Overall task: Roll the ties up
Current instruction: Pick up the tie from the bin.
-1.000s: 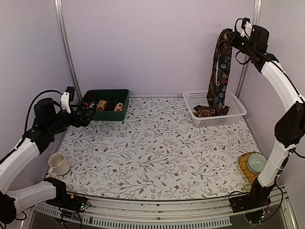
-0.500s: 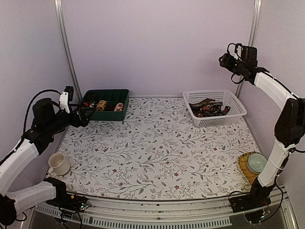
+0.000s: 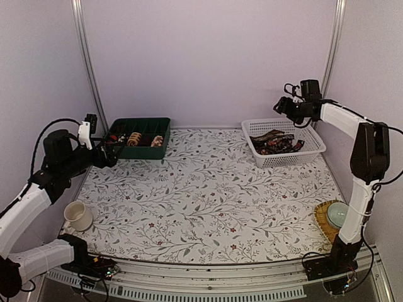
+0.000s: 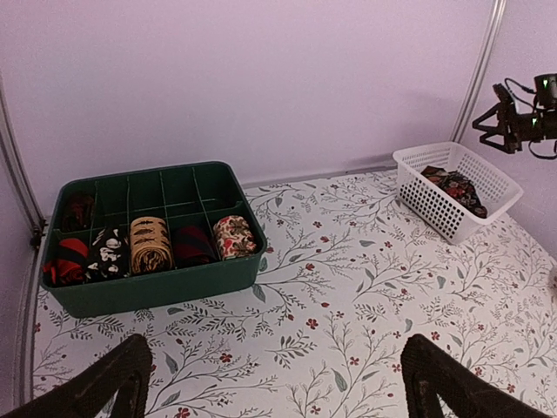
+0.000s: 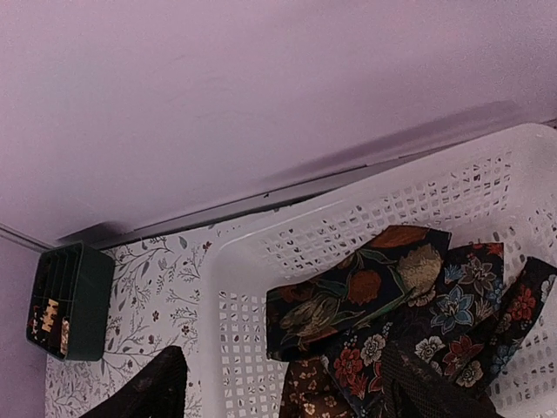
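Ties [image 4: 152,244] are rolled in the tray [image 4: 148,287]; more are left loose in the basket [image 5: 248,305]. Left end effector [image 4: 274,370] and right end effector [image 5: 283,370] are held apart.

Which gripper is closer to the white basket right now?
Right. The right gripper hovers above the white mesh basket; the left gripper sits far off beside the green compartment tray.

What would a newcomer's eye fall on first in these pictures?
Loose flowered ties lie heaped in the white basket at the far right, with the right gripper open above them. At the far left, a green tray holds rolled ties in its compartments.
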Controlling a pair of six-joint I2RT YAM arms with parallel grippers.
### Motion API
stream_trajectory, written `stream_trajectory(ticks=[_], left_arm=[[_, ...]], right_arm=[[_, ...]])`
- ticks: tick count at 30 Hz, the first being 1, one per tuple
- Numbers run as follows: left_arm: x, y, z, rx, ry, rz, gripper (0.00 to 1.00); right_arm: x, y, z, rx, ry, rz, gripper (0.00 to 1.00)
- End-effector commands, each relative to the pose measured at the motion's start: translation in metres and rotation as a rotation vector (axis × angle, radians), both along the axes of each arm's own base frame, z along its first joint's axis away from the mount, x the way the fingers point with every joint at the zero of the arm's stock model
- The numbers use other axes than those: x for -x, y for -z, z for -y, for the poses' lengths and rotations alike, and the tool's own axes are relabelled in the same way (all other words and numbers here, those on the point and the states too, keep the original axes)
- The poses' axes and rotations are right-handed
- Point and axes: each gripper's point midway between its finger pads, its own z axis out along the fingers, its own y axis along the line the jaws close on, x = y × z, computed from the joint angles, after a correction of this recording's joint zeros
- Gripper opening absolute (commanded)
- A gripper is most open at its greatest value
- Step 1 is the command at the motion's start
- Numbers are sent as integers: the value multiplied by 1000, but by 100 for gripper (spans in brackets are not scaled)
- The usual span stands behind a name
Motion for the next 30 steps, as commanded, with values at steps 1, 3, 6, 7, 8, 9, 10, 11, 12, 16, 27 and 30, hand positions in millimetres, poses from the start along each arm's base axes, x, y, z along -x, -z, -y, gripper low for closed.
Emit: stream_trajectory(ticks=[1,3,6,7,8,9,10,11,12,16,27,30], left_arm=[[1,2,0,-16,-1,-4,100],[1,2,-1,-18,-3,-5,100],[1,2,-1,-20,-5,-4,100],[2,2,-1,-22,-7,-4,100],[2,3,-2,-23,-8,-4,100],[1,2,-2,-24,-9,-2,100],[2,2,-2,-25,-9,-2,100],[2,2,-2,-25,-8,-2,100],[2,2,-2,-24,-7,-1,100],[2,2,-1,-24,-4,0,100],[3,0,-1,-22,-1,7,100],[3,0,-1,-21,-1,7,100]], right_arm=[[-8,66,3,15,28,-124,77],[-11,84,6,14,40,-161,77],[-12,104,12,4,63,-201,75],[-12,110,13,8,71,-213,74],[-12,115,14,11,76,-223,74],[-11,120,15,16,82,-231,74],[-10,124,17,21,90,-241,74],[-9,128,18,27,97,-245,73],[-8,133,20,31,101,-252,73],[-5,150,22,45,111,-284,71],[3,175,31,81,146,-329,67],[5,181,32,89,150,-345,66]])
